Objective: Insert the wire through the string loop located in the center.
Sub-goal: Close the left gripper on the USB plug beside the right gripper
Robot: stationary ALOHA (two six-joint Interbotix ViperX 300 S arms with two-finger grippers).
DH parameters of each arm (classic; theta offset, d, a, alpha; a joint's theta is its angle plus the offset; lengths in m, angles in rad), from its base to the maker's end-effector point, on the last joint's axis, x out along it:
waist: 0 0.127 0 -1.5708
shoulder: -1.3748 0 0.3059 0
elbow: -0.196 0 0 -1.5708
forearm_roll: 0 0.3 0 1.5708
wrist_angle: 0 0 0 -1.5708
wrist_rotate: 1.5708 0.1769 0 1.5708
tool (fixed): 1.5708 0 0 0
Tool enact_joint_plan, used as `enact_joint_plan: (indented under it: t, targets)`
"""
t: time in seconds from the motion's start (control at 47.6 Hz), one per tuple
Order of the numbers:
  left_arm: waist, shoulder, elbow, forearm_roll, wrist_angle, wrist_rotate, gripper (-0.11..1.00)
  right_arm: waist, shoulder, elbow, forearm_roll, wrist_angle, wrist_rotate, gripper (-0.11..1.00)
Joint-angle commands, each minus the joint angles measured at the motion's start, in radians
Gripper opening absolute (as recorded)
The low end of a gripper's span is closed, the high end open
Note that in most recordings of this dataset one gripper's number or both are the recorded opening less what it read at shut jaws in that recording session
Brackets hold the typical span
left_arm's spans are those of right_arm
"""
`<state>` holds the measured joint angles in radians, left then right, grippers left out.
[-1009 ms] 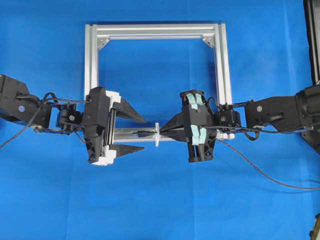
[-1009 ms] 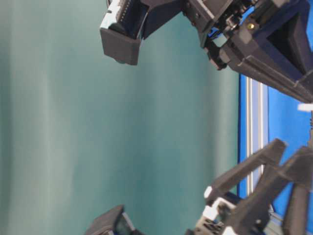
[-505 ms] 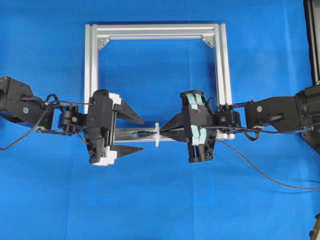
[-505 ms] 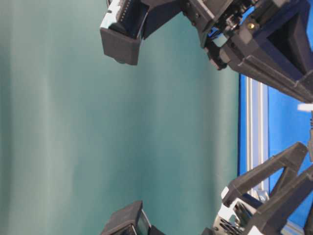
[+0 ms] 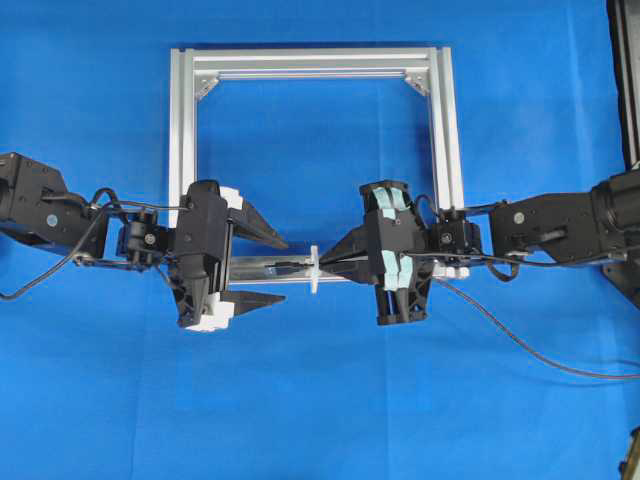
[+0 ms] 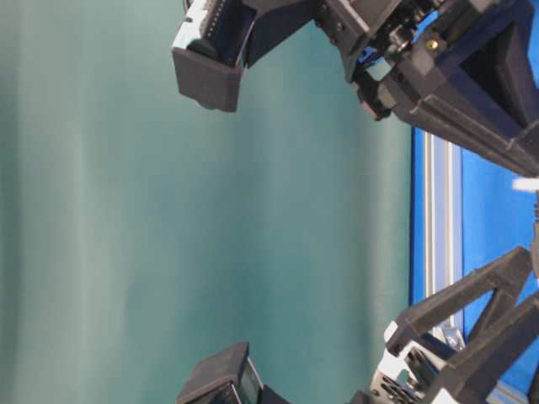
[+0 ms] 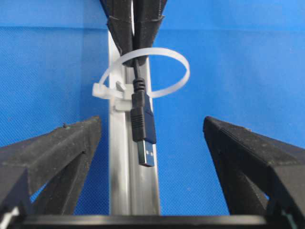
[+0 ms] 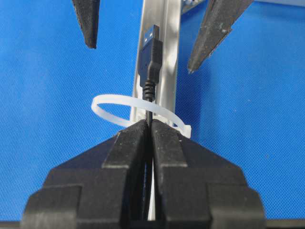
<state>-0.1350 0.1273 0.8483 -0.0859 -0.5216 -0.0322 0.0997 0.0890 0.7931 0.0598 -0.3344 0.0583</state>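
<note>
The wire (image 5: 520, 340) is a thin black cable ending in a metal-tipped plug (image 7: 143, 124). The plug has passed through the string loop (image 7: 176, 71), a white tie standing on the silver bar (image 5: 250, 268). My right gripper (image 8: 148, 125) is shut on the wire just behind the string loop (image 8: 109, 112), with the plug (image 8: 151, 52) sticking out beyond it. My left gripper (image 7: 152, 124) is open, its fingers standing wide on either side of the plug without touching it. From overhead, the left gripper (image 5: 285, 269) faces the right gripper (image 5: 325, 268) across the string loop (image 5: 314, 268).
A square aluminium frame (image 5: 310, 60) lies on the blue cloth, and its near bar runs under both grippers. The wire's slack trails off to the right over the cloth. A dark stand (image 5: 625, 80) is at the right edge.
The left gripper has shifted slightly along the bar and stays open. The right gripper, wire and loop have not moved.
</note>
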Motion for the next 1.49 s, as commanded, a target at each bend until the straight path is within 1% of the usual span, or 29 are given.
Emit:
enact_joint_plan:
  t: [0.0,1.009,1.198,1.24,1.303,1.366,1.472]
  targets:
    - [0.002,-0.012,-0.017,0.000,-0.005,0.000,0.91,0.000,-0.011,-0.011,-0.002,-0.005,0.000,-0.03]
    - [0.002,-0.011,-0.020,0.000,0.008,0.000,0.91,0.000,-0.011,-0.011,-0.002,-0.005,0.000,-0.03]
    - [0.002,-0.011,-0.020,0.000,0.008,0.000,0.89,0.000,-0.011,-0.011,-0.002,-0.005,0.000,-0.03]
    - [0.003,-0.011,-0.023,0.000,0.009,-0.002,0.86,0.002,-0.011,-0.011,-0.002,-0.005,0.000,-0.03]
    - [0.003,-0.009,-0.029,0.000,0.014,-0.006,0.78,0.000,-0.011,-0.011,-0.002,-0.005,0.000,-0.03]
    - [0.002,-0.009,-0.031,0.000,0.020,-0.011,0.61,0.000,-0.011,-0.011,-0.002,-0.005,0.000,-0.03]
    - [0.002,-0.008,-0.031,0.000,0.020,-0.012,0.29,0.000,-0.011,-0.009,-0.002,-0.005,0.000,-0.03]
